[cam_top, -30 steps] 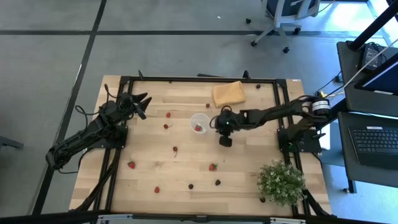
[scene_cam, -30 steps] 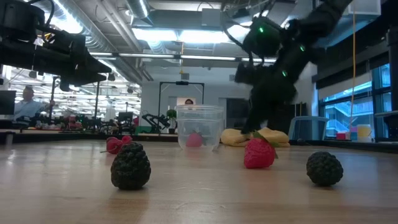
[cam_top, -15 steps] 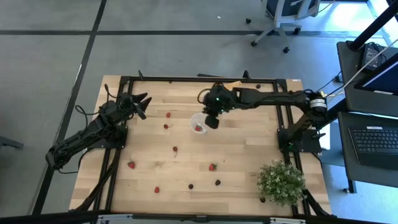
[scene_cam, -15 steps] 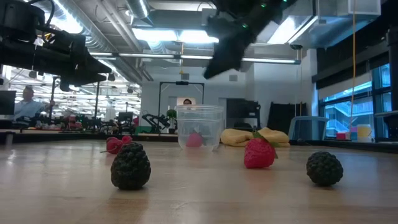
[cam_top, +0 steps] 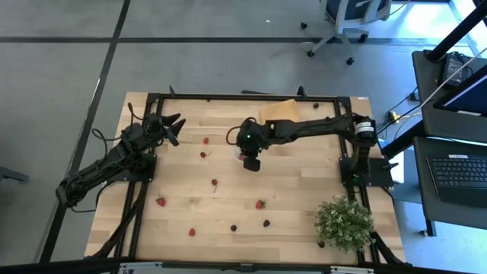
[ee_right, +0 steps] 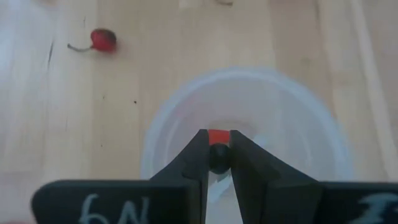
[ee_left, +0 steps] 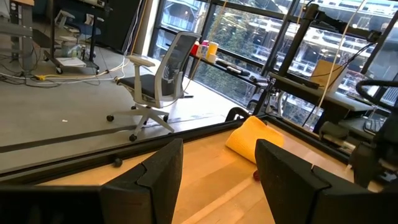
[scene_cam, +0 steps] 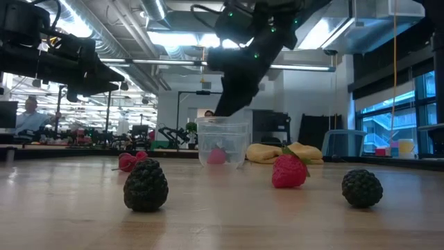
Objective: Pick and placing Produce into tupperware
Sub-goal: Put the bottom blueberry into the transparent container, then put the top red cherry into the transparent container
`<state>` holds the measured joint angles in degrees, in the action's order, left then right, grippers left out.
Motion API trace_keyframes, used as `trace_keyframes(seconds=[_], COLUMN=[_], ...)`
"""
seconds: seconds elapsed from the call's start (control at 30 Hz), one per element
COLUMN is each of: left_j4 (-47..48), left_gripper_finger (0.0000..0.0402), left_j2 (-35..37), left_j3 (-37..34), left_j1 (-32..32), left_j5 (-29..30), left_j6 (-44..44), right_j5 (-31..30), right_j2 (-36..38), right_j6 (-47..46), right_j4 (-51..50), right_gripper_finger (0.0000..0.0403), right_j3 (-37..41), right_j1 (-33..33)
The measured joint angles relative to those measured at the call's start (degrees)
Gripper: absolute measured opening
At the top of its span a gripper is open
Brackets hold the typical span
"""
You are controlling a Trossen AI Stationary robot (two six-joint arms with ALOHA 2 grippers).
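The tupperware [scene_cam: 223, 142], a small round translucent cup, stands on the table with a red strawberry piece [scene_cam: 216, 155] inside. In the high view only its left rim [cam_top: 236, 150] shows beside the right arm. My right gripper [ee_right: 217, 152] hangs over the cup's mouth [ee_right: 249, 99], shut on a small dark berry [ee_right: 217, 158]. Loose produce lies around: a strawberry [scene_cam: 289, 171], dark berries [scene_cam: 146, 185] [scene_cam: 361, 187], and red pieces [cam_top: 205, 140] [cam_top: 160, 202]. My left gripper [cam_top: 173, 125] waits open near the table's left edge. My right gripper pinches the dark berry [ee_right: 217, 160] between its two fingertips [ee_right: 198, 152], pointing down from above. The berry is lifted clear over the cup's opening. A bit of red [ee_right: 218, 136] shows just past it; whether that is part of the berry or the strawberry in the cup, I cannot tell.
An orange-yellow folded cloth [cam_top: 278, 112] lies near the far edge, partly under the right arm. A bushy green plant [cam_top: 344, 222] stands at the near right corner. More fruit lies along the near side [cam_top: 260, 204] [cam_top: 266, 223] [cam_top: 233, 227] [cam_top: 192, 231].
My right gripper rose from low on the table just right of the cup, swung toward the left and far side, and has come down over the cup's mouth. The cup and the loose fruit have stayed put.
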<state>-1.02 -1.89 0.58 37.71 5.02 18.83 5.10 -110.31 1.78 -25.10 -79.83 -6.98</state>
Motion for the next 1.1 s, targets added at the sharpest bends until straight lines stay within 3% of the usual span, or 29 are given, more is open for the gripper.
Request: trace_keyframes(seconds=[0.23,0.9,1.1], left_j4=[0.00,0.00,0.00], left_gripper_finger=[0.0193,0.0193,0.0193], left_j2=[0.00,0.00,0.01], left_j3=[0.00,0.00,0.00], left_j1=[-0.02,-0.02,-0.01], left_j5=[0.00,0.00,0.01], left_j6=[-0.02,-0.04,-0.03], right_j5=[0.04,-0.04,-0.04], right_j2=[-1.20,-1.20,0.40], right_j6=[0.28,-0.05,0.46], right_j4=[0.09,-0.01,-5.46], right_gripper_finger=[0.0059,0.0146,0.0158], right_j3=[-0.02,-0.02,-4.23], right_j1=[0.11,0.08,-0.64])
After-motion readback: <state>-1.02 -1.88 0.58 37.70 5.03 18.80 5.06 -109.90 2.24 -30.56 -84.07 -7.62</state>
